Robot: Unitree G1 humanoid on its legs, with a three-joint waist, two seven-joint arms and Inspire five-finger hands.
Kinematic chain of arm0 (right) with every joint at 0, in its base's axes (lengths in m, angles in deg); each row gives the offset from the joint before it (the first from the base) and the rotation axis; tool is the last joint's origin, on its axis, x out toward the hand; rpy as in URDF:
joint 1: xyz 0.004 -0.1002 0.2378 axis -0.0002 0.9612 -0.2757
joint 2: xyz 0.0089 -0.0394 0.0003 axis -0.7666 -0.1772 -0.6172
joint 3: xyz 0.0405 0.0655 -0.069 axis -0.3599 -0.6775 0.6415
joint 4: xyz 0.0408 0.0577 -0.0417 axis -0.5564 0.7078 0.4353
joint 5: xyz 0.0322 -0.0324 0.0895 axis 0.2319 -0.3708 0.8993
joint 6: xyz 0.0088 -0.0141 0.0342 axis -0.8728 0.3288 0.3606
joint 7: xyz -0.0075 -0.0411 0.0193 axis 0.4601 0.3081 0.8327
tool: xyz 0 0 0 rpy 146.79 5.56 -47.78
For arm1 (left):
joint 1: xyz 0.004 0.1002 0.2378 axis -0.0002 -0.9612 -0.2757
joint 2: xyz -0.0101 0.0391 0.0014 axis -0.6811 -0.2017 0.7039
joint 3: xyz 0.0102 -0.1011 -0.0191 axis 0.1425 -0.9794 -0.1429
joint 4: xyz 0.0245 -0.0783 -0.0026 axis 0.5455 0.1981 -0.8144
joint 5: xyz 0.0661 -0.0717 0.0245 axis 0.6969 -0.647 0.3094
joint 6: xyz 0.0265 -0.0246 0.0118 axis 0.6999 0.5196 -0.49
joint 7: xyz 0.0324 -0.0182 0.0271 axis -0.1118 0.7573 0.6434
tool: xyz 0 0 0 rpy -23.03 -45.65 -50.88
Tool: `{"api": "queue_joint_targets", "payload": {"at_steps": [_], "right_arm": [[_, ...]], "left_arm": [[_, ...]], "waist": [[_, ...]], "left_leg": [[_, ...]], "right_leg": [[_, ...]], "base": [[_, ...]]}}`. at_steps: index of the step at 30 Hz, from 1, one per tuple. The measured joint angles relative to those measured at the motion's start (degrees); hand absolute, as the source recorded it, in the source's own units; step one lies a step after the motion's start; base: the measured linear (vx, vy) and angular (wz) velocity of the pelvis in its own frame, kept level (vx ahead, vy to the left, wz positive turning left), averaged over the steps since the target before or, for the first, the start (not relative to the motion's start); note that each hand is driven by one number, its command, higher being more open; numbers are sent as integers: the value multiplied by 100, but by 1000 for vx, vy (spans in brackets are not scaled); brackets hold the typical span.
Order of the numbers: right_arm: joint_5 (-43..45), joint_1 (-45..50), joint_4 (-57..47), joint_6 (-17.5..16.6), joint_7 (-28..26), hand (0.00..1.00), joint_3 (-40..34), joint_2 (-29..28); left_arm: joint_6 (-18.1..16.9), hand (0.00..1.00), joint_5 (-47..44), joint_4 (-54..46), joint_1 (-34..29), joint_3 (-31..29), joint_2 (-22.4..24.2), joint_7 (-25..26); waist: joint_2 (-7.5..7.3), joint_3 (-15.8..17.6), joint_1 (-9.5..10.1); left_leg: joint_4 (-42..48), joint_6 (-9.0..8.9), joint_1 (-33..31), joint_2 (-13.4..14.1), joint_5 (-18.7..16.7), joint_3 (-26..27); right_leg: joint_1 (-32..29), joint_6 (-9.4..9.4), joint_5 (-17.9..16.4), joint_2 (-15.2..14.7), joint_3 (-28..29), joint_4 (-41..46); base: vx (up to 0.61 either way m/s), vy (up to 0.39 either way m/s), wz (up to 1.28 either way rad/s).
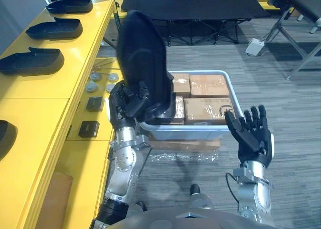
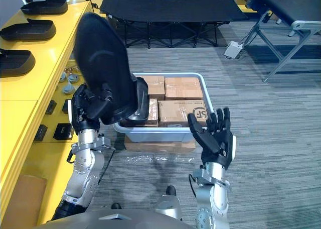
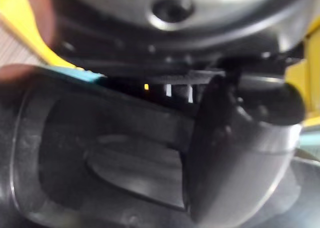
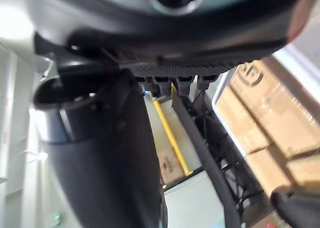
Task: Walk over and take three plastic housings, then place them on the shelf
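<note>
My left hand [image 1: 129, 102] is shut on a large black plastic housing [image 1: 143, 63] and holds it upright above the near left corner of the white bin [image 1: 229, 83]. In the left wrist view the housing [image 3: 115, 158] lies dark under the curled fingers. My right hand [image 1: 252, 132] is raised in front of the bin's near right corner, its fingers spread and empty. Three more black housings [image 1: 32, 61] lie in a row on the top of the yellow shelf [image 1: 75, 53], and part of another [image 1: 6, 136] shows at the left edge.
The bin holds several cardboard boxes [image 1: 208, 108] and rests on a flat box [image 1: 185, 143] on the carpet. Small black parts [image 1: 89, 128] and round metal pieces [image 1: 95, 81] lie on the shelf's lower level. A black cot [image 1: 195, 8] and a bench frame [image 1: 301, 18] stand farther back.
</note>
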Motion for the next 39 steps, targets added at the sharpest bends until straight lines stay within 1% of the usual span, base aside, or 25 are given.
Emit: {"api": "queue_joint_targets", "payload": {"at_steps": [2, 3, 5, 6, 7, 10, 11, 13, 15, 17, 19, 20, 22, 23, 25, 26, 29, 30, 31, 32, 33, 34, 36, 38, 39], "right_arm": [[-23, 56, 167, 51, -87, 100, -58, -5], [-42, 37, 207, 84, -187, 100, -62, 2], [-130, -31, 207, 94, -345, 100, -30, 32], [-200, -65, 207, 97, -393, 100, -30, 39], [-278, -138, 210, 106, -431, 100, -15, 54], [-280, -385, 241, 119, -460, 100, 180, 133], [-326, -502, 264, 148, -526, 100, 250, 188], [-459, -618, 316, 161, -590, 100, 328, 233], [-502, -840, 492, 232, -701, 100, 437, 247], [-614, -945, 638, 269, -716, 100, 527, 250], [-726, -1106, 815, 369, -747, 100, 669, 265], [-773, -1168, 869, 383, -758, 100, 701, 273], [-892, -1433, 950, 451, -766, 100, 799, 309], [-894, -1537, 967, 485, -766, 100, 862, 352], [-894, -1667, 968, 491, -771, 100, 927, 415], [-891, -1702, 968, 506, -771, 100, 937, 431], [-893, -1702, 965, 587, -783, 100, 964, 430], [-892, -1680, 965, 618, -783, 100, 955, 430], [-892, -1607, 966, 637, -786, 100, 929, 424], [-894, -1525, 965, 640, -787, 100, 891, 426], [-896, -1508, 966, 640, -788, 100, 863, 448], [-934, -1516, 988, 640, -790, 100, 836, 491], [-1164, -1566, 1000, 632, -826, 100, 871, 477], [-1155, -1610, 1000, 592, -904, 100, 908, 479], [-1142, -1609, 998, 477, -937, 100, 932, 479]], "left_arm": [[-2, 0, -184, -164, -48, -119, -30, -260], [-2, 0, -205, -276, -78, -256, -79, -440], [-1, 0, -200, -501, -208, -417, -123, -616], [-2, 0, -197, -588, -263, -461, -130, -650], [-1, 0, -197, -718, -322, -545, -125, -684], [-2, 0, -206, -958, -484, -835, -124, -690], [-2, 0, -206, -1018, -565, -1013, -114, -660], [-2, 0, -207, -1064, -695, -1202, -99, -613], [0, 0, -217, -1145, -973, -1513, -52, -597], [0, 0, -217, -1232, -1167, -1682, 36, -605], [-1, 0, -229, -1365, -1426, -1898, 81, -642], [-1, 0, -229, -1387, -1485, -1952, 91, -672], [-1, 0, -310, -1502, -1657, -2178, 109, -798], [0, 0, -429, -1527, -1718, -2224, 108, -855], [0, 0, -442, -1561, -1831, -2321, 122, -937], [14, 0, -441, -1597, -1878, -2339, 124, -1024], [38, 0, -449, -1782, -1990, -2343, 122, -1314], [50, 0, -448, -1802, -1984, -2335, 115, -1391], [75, 0, -445, -1820, -1968, -2325, 99, -1592], [111, 0, -450, -1820, -1941, -2294, 68, -1767], [143, 0, -454, -1820, -1912, -2271, 62, -1840], [178, 0, -454, -1817, -1890, -2203, 55, -1925], [180, 0, -413, -1816, -1855, -2040, 0, -1818], [180, 0, -426, -1806, -1814, -2001, -8, -1730], [180, 0, -404, -1805, -1756, -1935, -37, -1706]], "waist": [[43, 3, -7], [92, 3, -3], [159, -7, 26], [179, -9, 56], [203, -16, 133], [205, -19, 244], [204, -18, 335], [210, -24, 438], [192, -24, 594], [176, -32, 686], [146, -24, 914], [145, -25, 946], [133, -17, 1093], [130, -17, 1120], [128, -14, 1166], [115, -7, 1198], [51, 37, 1165], [44, 40, 1147], [36, 46, 1048], [50, 50, 971], [81, 69, 944], [140, 107, 977], [160, 118, 1067], [159, 118, 1064], [158, 119, 1026]], "left_leg": [[1, 0, 1, 0, 0, 0], [5, 1, 8, 0, 0, -5], [9, 1, 11, 1, 0, -30], [11, 1, 10, 1, 0, -47], [15, 5, 0, -1, 2, -118], [36, 15, -84, -4, 30, -386], [41, 13, -145, -16, 62, -558], [69, 9, -228, -20, 92, -718], [97, 11, -337, -43, 146, -988], [104, 7, -380, -60, 164, -1157], [115, 6, -404, -85, 173, -1335], [129, 6, -419, -89, 173, -1379], [200, 6, -501, -92, 173, -1478], [215, 6, -495, -92, 173, -1493], [274, 8, -486, -85, 154, -1516], [330, 12, -491, -77, 131, -1543], [428, 31, -660, -75, 125, -1619], [439, 70, -713, -77, 124, -1629], [481, 211, -818, -12, 104, -1399], [552, 242, -884, 208, 143, -816], [606, 203, -910, 282, 231, -604], [603, 100, -926, 251, 333, -605], [600, 109, -917, 213, 350, -619], [605, 113, -922, 200, 351, -638], [628, 125, -975, 172, 356, -751]], "right_leg": [[3, -1, -1, 0, -1, 1], [15, -1, -1, 0, -4, 1], [37, 1, -7, 0, -26, -1], [47, 1, -15, -1, -42, -1], [74, 3, -25, -2, -102, -2], [163, -10, -59, -5, -370, -39], [257, -6, -57, -5, -555, -108], [297, -2, -63, -5, -728, -113], [425, -1, -63, 0, -1017, -187], [512, -2, -64, 5, -1200, -220], [659, -3, -65, 16, -1413, -300], [675, -8, -68, 18, -1446, -297], [686, -21, -76, 22, -1557, -287], [700, -31, -83, 23, -1564, -272], [729, -63, -110, 22, -1576, -219], [740, -120, -176, 22, -1593, -147], [788, -144, -357, 7, -1810, 15], [805, -139, -385, -1, -1907, 33], [851, -125, -476, -26, -2103, 74], [863, -87, -524, -76, -2302, 166], [867, -65, -540, -101, -2377, 232], [838, -39, -548, -159, -2375, 330], [839, -56, -561, -180, -2276, 331], [825, -96, -638, -157, -2105, 337], [724, -81, -911, -1, -1461, 422]], "base": [[-18, -6, 0], [-36, -11, 0], [-35, -15, 4], [-29, -20, 12], [-29, -28, 27], [-35, -42, 45], [3, -40, 59], [11, -31, 56], [30, -24, 59], [27, -17, 51], [29, -10, 46], [21, 1, 37], [6, 7, 25], [-1, 7, 10], [-8, 24, 6], [-14, 25, 10], [-37, -5, 31], [-60, -14, 68], [-29, -4, 95], [-8, 4, 99], [14, 43, 74], [32, 94, 37], [30, 91, 14], [-7, 20, 10], [-56, -21, 34]]}}
